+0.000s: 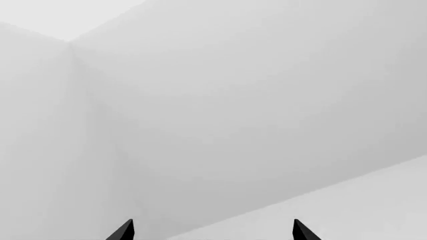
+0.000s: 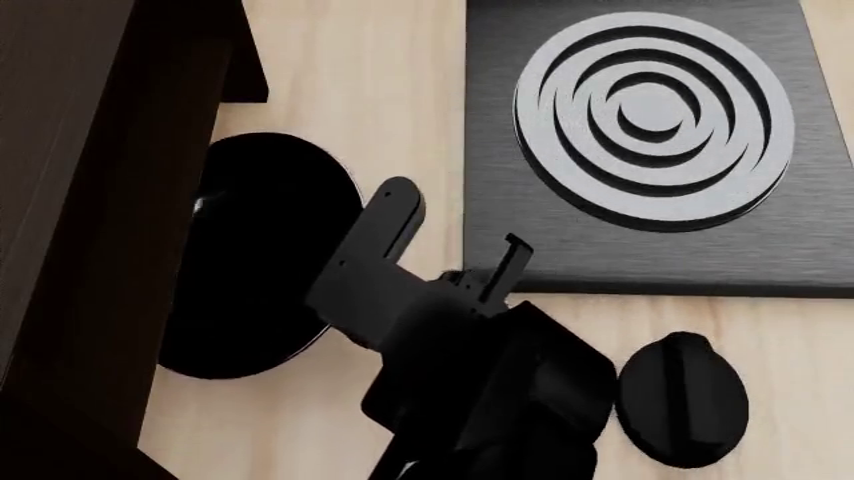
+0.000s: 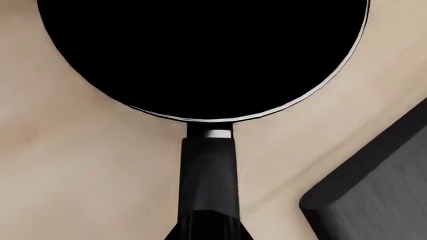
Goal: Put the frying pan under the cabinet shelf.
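Observation:
The frying pan (image 2: 260,250) is a round black pan on the wooden table, at the edge of the dark cabinet shelf (image 2: 80,200); its left part lies under the shelf. In the right wrist view the pan (image 3: 200,50) fills the far end and its long handle (image 3: 208,170) runs straight into my right gripper (image 3: 207,232), which is shut on it. In the head view the right gripper (image 2: 380,285) sits just right of the pan. My left gripper (image 1: 213,232) is open and empty, facing white walls, and does not show in the head view.
A black square burner plate (image 2: 521,240) with grey concentric rings lies at the back right, and its corner shows in the right wrist view (image 3: 373,200). A round black knob (image 2: 683,400) lies on the wooden table (image 2: 360,90) at the front right.

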You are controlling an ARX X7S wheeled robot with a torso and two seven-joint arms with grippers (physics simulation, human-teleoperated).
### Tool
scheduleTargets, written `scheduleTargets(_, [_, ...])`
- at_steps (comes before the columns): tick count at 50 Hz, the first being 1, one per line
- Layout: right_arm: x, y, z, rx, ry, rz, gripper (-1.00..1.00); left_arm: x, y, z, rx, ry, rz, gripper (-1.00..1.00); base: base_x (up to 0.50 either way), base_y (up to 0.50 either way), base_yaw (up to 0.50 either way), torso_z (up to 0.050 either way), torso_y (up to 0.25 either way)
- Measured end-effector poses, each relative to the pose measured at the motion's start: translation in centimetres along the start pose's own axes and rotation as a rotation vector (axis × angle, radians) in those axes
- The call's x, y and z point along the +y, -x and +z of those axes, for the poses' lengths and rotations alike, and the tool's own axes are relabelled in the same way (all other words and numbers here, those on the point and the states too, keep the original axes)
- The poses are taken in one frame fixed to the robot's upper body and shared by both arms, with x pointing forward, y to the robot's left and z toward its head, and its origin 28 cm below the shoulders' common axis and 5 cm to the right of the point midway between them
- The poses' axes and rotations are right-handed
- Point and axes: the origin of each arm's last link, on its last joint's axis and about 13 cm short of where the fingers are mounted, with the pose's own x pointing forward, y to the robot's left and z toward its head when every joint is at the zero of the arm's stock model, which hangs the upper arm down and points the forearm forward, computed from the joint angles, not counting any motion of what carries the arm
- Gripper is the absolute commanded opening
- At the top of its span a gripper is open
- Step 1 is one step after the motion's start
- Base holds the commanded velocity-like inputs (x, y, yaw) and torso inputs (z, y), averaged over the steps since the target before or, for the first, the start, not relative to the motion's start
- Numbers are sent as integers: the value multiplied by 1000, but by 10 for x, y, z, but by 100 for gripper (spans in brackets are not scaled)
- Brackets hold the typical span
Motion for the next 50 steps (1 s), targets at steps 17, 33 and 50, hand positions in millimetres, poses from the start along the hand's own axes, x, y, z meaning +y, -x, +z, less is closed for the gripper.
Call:
scheduleTargets(17, [-6,-54,25,-96,-14,123,-100,3,4,-6,11,-36,17,100,0,1,2,0,0])
scheduleTargets(33, [-1,-87,57,-205,43,221,-100,0,2,-19,34,-61,18,100,0,1,3,0,0])
scheduleTargets(50, [-7,-90,55,-215,-32,255,-100,-3,-4,-27,49,-75,10,100,1,3,5,0,0])
